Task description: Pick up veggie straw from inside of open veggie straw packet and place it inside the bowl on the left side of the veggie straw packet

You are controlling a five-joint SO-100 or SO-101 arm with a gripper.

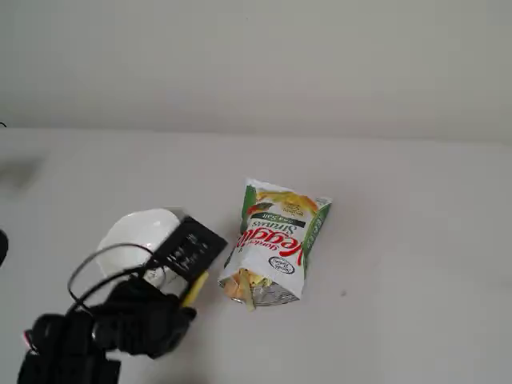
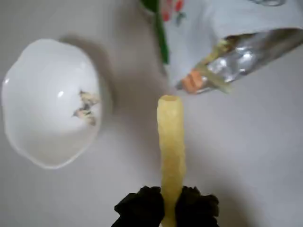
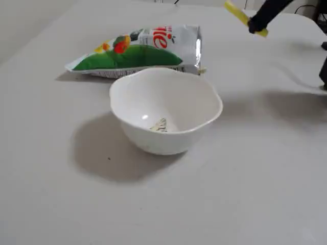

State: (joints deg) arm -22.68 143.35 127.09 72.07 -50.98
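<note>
fingers (image 2: 168,208) clamped on veggie straw (image 2: 171,142)

Plain white table (image 1: 416,264), pale wall (image 1: 256,56) behind

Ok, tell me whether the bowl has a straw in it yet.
Empty. The bowl shows only its small dark drawing inside; the veggie straw is clamped in the gripper, in the air beside the bowl.
</note>
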